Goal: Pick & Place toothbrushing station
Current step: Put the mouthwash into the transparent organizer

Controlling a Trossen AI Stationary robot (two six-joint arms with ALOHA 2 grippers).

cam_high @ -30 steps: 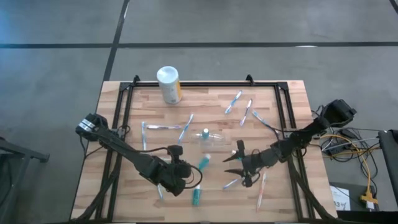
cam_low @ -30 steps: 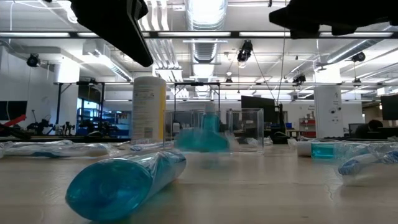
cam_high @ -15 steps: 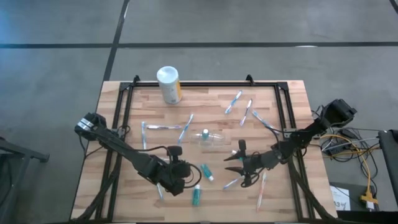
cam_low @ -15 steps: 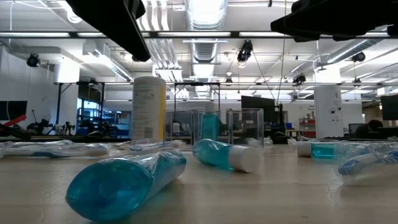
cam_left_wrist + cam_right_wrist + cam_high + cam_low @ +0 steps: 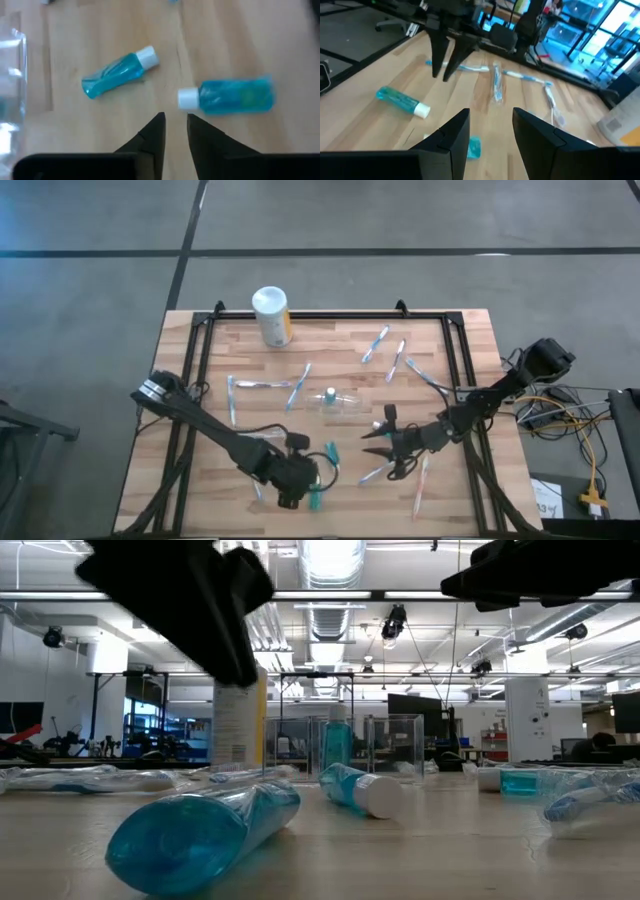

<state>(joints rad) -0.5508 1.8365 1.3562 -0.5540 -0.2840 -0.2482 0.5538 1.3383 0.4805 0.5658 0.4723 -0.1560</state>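
Note:
Two teal tubes with white caps lie on their sides on the wooden table: one (image 5: 330, 452) (image 5: 120, 72) near the middle, the other (image 5: 316, 500) (image 5: 230, 95) closer to the near edge. My left gripper (image 5: 310, 480) (image 5: 175, 122) hovers above the table between them, open by a narrow gap with nothing in it. My right gripper (image 5: 372, 447) (image 5: 490, 132) stands open to their right, pointing at them and holding nothing. The clear holder stands upright farther back with a teal tube inside. Several toothbrushes (image 5: 300, 385) lie scattered.
A white canister with a yellow label (image 5: 271, 315) stands at the far edge. More toothbrushes lie at the far right (image 5: 397, 360), by the right gripper (image 5: 372, 475) and near the right front (image 5: 421, 485). A black frame (image 5: 200, 340) borders the table.
My left gripper has moved toward the near edge and down, tipping more steeply. The middle tube, blurred in motion a second ago, has dropped onto the table and now lies on its side, cap toward the near right. My right gripper has kept its place.

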